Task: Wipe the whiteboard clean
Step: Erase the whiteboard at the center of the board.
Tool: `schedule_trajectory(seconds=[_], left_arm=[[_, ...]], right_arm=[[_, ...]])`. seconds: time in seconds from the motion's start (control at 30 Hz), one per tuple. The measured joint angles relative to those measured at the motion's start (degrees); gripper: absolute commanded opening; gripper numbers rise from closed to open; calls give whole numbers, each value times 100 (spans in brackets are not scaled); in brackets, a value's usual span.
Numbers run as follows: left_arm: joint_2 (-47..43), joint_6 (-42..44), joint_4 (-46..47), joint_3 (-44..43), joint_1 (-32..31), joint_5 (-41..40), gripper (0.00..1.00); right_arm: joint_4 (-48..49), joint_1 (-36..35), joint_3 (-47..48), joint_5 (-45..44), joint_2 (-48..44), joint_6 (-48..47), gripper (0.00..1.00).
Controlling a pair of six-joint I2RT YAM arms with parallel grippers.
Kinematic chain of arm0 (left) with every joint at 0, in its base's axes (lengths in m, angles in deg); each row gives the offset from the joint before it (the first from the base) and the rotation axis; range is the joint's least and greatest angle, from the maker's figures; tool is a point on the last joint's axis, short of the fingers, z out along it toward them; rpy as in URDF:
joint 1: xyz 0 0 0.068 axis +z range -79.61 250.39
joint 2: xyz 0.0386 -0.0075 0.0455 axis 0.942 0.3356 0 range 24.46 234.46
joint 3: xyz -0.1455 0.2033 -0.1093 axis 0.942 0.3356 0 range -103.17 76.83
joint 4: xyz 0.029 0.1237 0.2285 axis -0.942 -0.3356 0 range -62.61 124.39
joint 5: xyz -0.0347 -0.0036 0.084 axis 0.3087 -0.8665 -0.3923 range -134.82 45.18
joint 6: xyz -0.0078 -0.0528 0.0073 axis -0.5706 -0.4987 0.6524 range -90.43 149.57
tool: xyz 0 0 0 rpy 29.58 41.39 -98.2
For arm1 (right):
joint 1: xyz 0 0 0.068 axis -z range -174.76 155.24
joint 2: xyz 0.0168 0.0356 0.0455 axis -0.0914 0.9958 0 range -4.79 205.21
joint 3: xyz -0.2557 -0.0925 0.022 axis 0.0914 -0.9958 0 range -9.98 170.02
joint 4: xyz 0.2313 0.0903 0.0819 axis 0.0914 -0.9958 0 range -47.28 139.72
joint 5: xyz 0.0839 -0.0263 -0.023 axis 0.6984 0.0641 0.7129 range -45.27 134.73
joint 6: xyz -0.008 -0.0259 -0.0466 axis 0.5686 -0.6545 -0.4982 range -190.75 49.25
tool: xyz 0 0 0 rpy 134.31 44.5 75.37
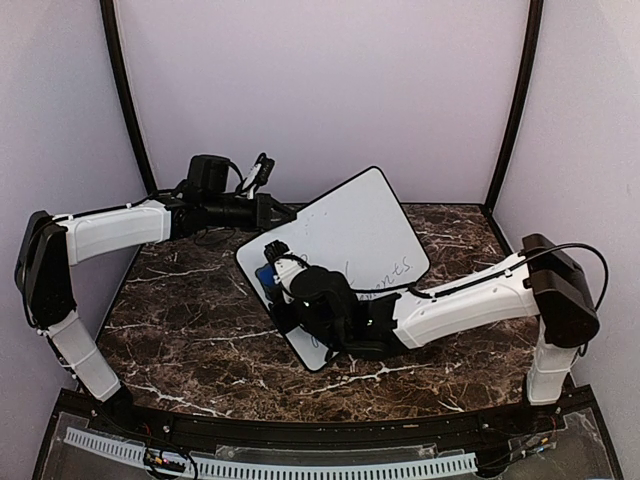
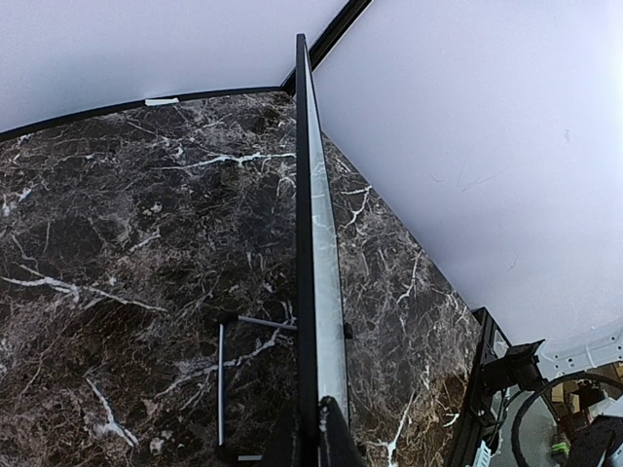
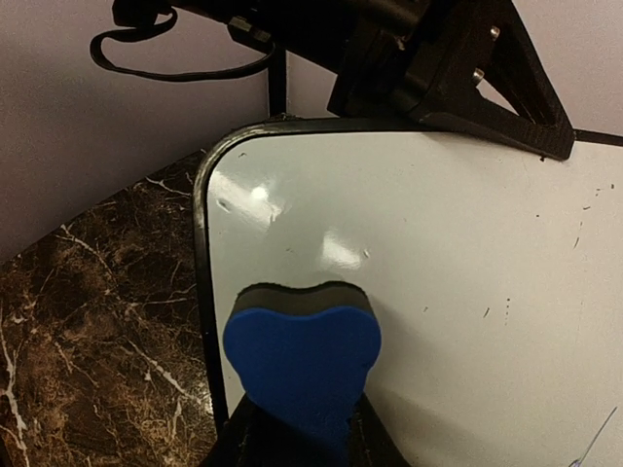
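Above the marble bench [image 1: 190, 330] the whiteboard [image 1: 360, 225] sits tilted up, the left fingers [image 1: 272, 212] clamped on its far-left rim. The right fingers [image 3: 241, 443] pinch a blue eraser [image 3: 302, 355] — pressed against the board's face, near that gripped corner.

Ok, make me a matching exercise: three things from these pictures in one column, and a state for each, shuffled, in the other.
Things:
1. thin black-framed white rectangular whiteboard
2. blue foam eraser block
3. dark brown marble tabletop

States:
A. veined with white
B. clamped at its edge by the left fingers
C. held by the right fingers

Pairs: 1-B; 2-C; 3-A
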Motion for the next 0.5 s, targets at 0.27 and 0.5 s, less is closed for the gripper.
schedule_trajectory(seconds=[0.27,0.5], left_arm=[[0,2,2,0,2,7,0],[0,9,9,0,0,20,0]], right_arm=[[-160,-262,-584,-50,-151,431,24],[-581,-442,-1036,-146,-286,787,24]])
